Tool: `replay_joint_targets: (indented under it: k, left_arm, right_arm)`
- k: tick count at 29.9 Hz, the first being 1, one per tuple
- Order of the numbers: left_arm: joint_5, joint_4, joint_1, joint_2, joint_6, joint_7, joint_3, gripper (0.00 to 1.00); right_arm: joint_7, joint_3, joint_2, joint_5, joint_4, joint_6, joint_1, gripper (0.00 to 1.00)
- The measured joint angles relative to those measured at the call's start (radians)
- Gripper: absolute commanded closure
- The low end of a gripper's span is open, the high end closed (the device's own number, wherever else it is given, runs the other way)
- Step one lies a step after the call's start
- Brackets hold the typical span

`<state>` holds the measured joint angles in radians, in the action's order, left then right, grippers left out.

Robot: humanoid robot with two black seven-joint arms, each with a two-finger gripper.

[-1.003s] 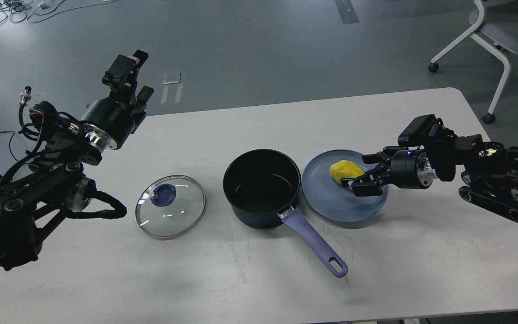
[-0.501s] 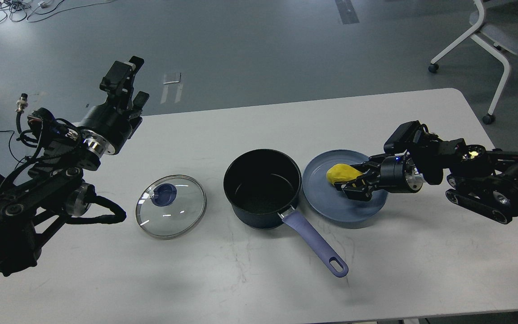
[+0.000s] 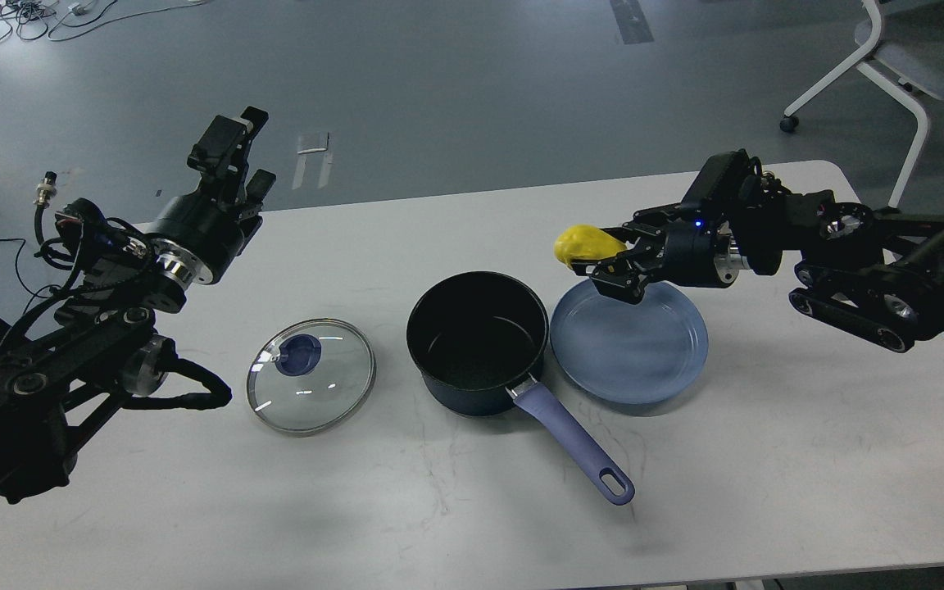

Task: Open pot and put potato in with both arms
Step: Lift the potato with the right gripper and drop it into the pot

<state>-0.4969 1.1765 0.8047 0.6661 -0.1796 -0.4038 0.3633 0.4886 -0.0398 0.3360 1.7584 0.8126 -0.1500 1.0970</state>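
The dark pot (image 3: 478, 340) with a purple handle stands open and empty at the table's middle. Its glass lid (image 3: 311, 375) with a blue knob lies flat on the table to the pot's left. My right gripper (image 3: 603, 264) is shut on the yellow potato (image 3: 583, 244) and holds it in the air, above the gap between the pot and the blue plate (image 3: 629, 344). The plate is bare. My left gripper (image 3: 236, 153) is raised over the table's far left edge, away from the lid, with its fingers apart and nothing in it.
The white table (image 3: 767, 459) carries only the pot, lid and plate. A white chair (image 3: 890, 65) stands on the grey floor beyond the far right corner. Cables lie on the floor at the far left.
My right gripper has closed on the potato and lifted it off the plate, moving up and left toward the pot. The left arm has barely shifted.
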Motion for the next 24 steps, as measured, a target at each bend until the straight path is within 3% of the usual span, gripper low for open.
replay_joint_targets:
  k: [9, 10, 11, 12, 14, 24]
  left_arm:
    - [0.014, 0.000, 0.000, 0.002, 0.002, 0.009, 0.011, 0.01]
    - [0.016, 0.000, -0.002, 0.002, 0.003, 0.014, 0.012, 0.01]
    - [0.018, 0.000, -0.003, 0.002, 0.004, 0.023, 0.013, 0.01]
    - [0.020, 0.000, -0.003, 0.002, 0.006, 0.032, 0.014, 0.01]
    - [0.025, 0.000, -0.005, 0.006, 0.008, 0.045, 0.017, 0.00]
    - [0.053, 0.000, -0.005, 0.009, 0.006, 0.052, 0.025, 0.01]
  right_arm:
    - [0.000, -0.070, -0.265, 0.000, -0.129, -0.016, 0.026, 0.66]
    - [0.000, -0.078, -0.278, 0.000, -0.141, -0.016, 0.027, 0.48]
    - [0.000, -0.083, -0.292, 0.000, -0.152, -0.014, 0.027, 0.11]
    - [0.000, -0.087, -0.307, -0.003, -0.161, -0.011, 0.027, 0.06]
    - [0.000, -0.089, -0.326, -0.013, -0.170, -0.001, 0.029, 0.00]
    - [0.000, -0.088, -0.327, -0.189, -0.145, 0.009, 0.029, 0.00]
